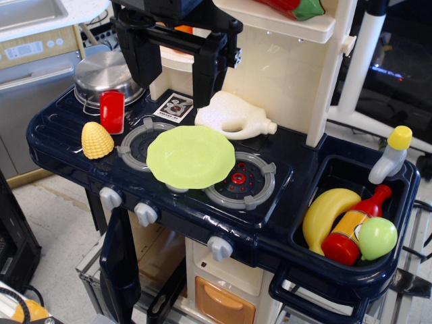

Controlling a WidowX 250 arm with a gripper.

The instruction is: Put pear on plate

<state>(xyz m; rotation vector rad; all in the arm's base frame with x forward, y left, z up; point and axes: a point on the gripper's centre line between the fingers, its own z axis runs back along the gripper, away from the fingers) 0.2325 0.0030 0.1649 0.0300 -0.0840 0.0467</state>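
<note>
I see a light-green plate with a wavy scalloped rim at frame centre, on a dark navy stove top. At lower right, the pear is glossy light green, beside a yellow banana and a red bottle with a yellow label. At left I see yellow corn, a red can and a steel-grey pot. The gripper is black.

The robot's black gripper hangs down from the top of the picture, and the arm above it is cut off by the top edge. Its two flat black fingers point down with a wide gap between them. Nothing is held between them, and the fingers sit high up, not touching anything below.
</note>
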